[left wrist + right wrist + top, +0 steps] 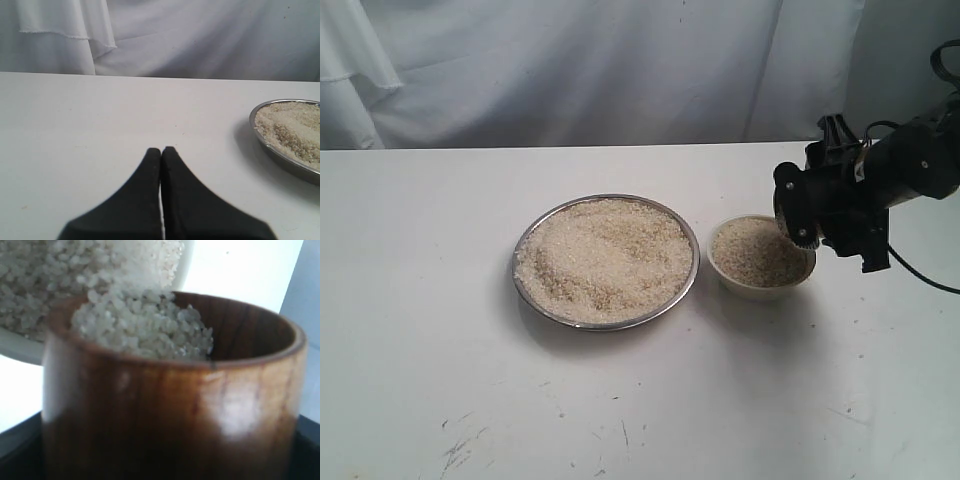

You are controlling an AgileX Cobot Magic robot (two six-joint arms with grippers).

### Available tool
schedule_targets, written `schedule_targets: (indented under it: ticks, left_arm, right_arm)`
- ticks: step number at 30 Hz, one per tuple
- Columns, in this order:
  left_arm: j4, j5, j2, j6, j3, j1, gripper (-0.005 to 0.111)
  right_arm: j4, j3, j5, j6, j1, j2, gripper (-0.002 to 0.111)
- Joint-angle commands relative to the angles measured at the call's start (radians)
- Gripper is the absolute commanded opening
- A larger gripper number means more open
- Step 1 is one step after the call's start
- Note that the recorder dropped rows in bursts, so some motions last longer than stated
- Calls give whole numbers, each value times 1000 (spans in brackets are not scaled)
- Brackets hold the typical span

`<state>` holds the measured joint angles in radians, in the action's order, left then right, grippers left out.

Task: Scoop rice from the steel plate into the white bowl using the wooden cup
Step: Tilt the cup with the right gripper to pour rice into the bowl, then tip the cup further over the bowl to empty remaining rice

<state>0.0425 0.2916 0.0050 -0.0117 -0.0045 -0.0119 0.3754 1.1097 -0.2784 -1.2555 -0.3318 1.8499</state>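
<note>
- Your right gripper [798, 222] hangs over the 2 o'clock edge of the white bowl [760, 291]. Its jaws are spread wide and clamped around the wooden cup [170, 410].
- The cup is tipped mouth-first toward the bowl. In the right wrist view, grains lie heaped against its lip, with the bowl's grain-filled inside directly beyond.
- From the exterior view the gripper body hides the cup almost entirely.
- The rice [605, 260] covers the steel plate [516, 268] in a broad, low heap reaching its rim. A smaller load fills the bowl nearly to the top.
- The bowl sits at the plate's 3 o'clock, just beside it. The rims do not touch.
- Your left gripper [161, 151] has its fingers pressed together and holds nothing. It sits well above the bare table [420, 320], with the plate's edge in its wrist view.
- A white cloth [570, 70] hangs behind the table at 12 o'clock.
</note>
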Motion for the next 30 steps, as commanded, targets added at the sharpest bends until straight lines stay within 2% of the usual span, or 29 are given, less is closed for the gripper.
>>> schedule_targets:
  ticks: [1,30]
  left_arm:
    - [1,-6,-5,3,5,2,0]
    - [1,-6,-5,3,5,2,0]
  right_arm:
    - [10,1,20,-3,0,4,0]
    - [190,1,48,-2,-28,13,0]
